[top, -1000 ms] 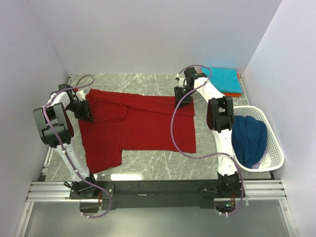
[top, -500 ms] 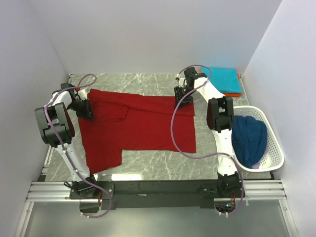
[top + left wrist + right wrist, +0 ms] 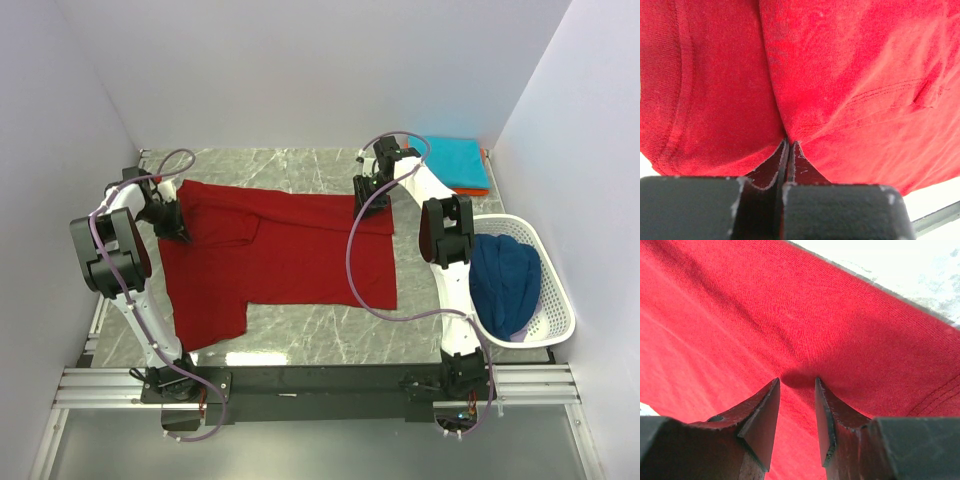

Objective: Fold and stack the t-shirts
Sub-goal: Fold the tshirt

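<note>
The dark red t-shirt (image 3: 290, 250) lies spread on the table, its left part folded over with one sleeve toward the near left. My left gripper (image 3: 172, 228) is at its left edge, shut on a pinch of the red cloth (image 3: 840, 75); the jaws meet at the fabric (image 3: 789, 142). My right gripper (image 3: 368, 192) is at the shirt's far right corner, open, its tips pressing on the red cloth (image 3: 790, 315) around a small dent (image 3: 797, 381). A folded teal t-shirt (image 3: 455, 160) lies on an orange one (image 3: 470, 190) at the back right. The navy t-shirt (image 3: 503, 280) is bunched in the basket.
A white mesh basket (image 3: 555, 310) stands at the right edge beside the right arm. White walls close in the left, back and right. A cable from the right arm loops over the red shirt's right part (image 3: 352, 270).
My left arm has barely moved. The right arm has not moved.
</note>
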Controlling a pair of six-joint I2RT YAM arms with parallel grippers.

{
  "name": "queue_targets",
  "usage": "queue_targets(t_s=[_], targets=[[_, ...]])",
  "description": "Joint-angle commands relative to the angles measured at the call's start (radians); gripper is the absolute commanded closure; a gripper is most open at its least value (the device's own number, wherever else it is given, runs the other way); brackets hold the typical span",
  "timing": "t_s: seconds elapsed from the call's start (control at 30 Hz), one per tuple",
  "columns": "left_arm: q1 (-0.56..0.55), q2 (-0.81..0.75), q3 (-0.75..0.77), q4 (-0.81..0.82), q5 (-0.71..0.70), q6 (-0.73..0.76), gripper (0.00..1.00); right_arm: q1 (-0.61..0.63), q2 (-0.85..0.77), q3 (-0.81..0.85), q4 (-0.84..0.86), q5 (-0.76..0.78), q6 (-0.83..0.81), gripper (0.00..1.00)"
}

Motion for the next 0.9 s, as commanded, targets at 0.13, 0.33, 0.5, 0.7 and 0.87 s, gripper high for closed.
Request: queue_targets(t_s=[0.13,0.33,0.5,0.7,0.87], targets=[[-0.001,-0.073,0.042,-0.029,-0.003,0.003,0.99,-0.006,0.003,-0.018,0.009,0.04,-0.006,0.58],[0.013,-0.077,0.065,-0.082,0.0,0.015,1.0,-0.006,0.017,-0.003,0.003,0.069,0.007,0.59],[0.035,-0.061,0.105,-0.131,0.02,0.017,1.0,-0.014,0.015,0.005,-0.002,0.091,0.009,0.59],[0.058,-0.06,0.097,-0.154,0.018,0.023,0.99,-0.018,0.02,0.009,-0.012,0.097,0.007,0.58],[0.062,-0.054,0.068,-0.167,0.014,0.038,0.99,-0.017,0.023,0.014,-0.017,0.101,0.009,0.59]])
